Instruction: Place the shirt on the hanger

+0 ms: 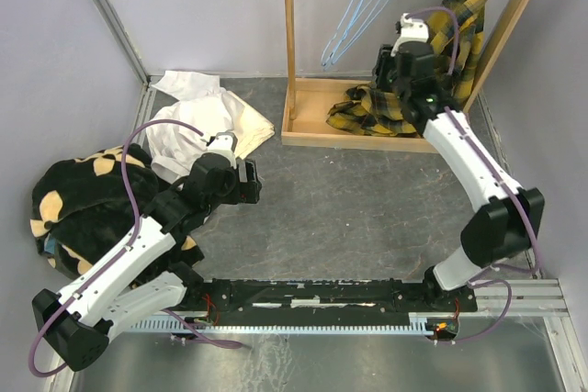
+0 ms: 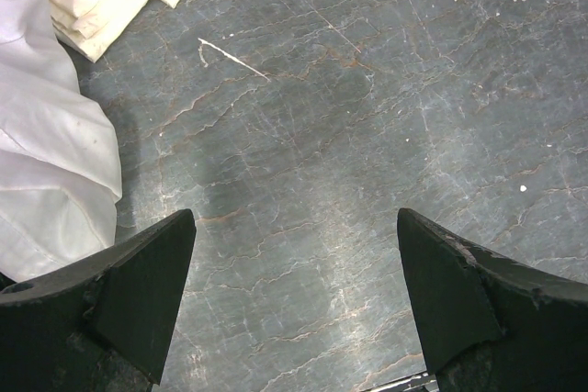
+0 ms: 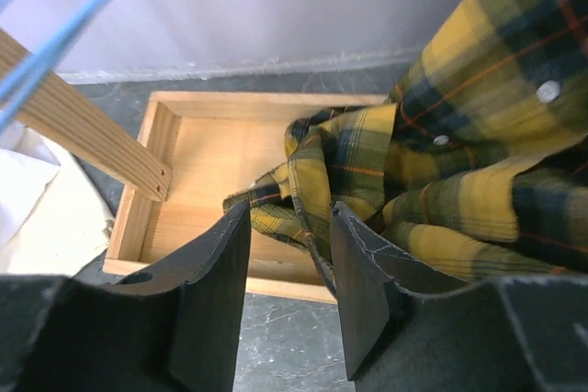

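Note:
The yellow and black plaid shirt (image 1: 466, 14) hangs at the right end of a wooden rack, and its lower part lies bunched in the rack's base tray (image 1: 303, 131). Light-blue wire hangers (image 1: 364, 6) hang from the rack's top, left of the shirt. My right gripper (image 1: 390, 68) is up at the shirt; in the right wrist view its jaws (image 3: 289, 219) stand partly open, with a hanging edge of the shirt (image 3: 459, 162) between them, close to the right finger. A blue hanger wire (image 3: 69, 34) crosses the upper left. My left gripper (image 1: 250, 181) is open and empty above bare table (image 2: 296, 227).
A white garment (image 1: 197, 117) lies at the back left and shows at the left in the left wrist view (image 2: 46, 162). A black fleece with tan patches (image 1: 73, 199) lies by the left arm. The rack's wooden post (image 1: 288, 25) and slanted brace (image 1: 514, 16) flank the shirt.

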`<action>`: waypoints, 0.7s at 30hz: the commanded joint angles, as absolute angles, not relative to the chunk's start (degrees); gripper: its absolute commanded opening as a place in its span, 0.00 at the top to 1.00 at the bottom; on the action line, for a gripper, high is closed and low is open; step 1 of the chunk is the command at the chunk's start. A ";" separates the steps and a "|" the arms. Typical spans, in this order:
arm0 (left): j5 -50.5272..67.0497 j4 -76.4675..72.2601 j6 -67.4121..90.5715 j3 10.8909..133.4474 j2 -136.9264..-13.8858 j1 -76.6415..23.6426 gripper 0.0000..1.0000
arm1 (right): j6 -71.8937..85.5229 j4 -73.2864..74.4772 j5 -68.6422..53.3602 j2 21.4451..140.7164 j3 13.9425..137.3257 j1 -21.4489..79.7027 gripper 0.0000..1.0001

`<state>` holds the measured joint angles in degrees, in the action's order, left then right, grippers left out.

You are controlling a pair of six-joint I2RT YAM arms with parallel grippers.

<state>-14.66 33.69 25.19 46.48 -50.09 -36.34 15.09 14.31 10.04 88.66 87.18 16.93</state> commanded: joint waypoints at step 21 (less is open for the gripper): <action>-15.00 31.53 24.13 46.49 -48.76 -36.04 0.04 | 18.59 8.61 29.24 101.36 71.60 4.96 0.52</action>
<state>-14.74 33.71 25.19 46.48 -49.45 -36.34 18.90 10.04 29.71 102.19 72.38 9.50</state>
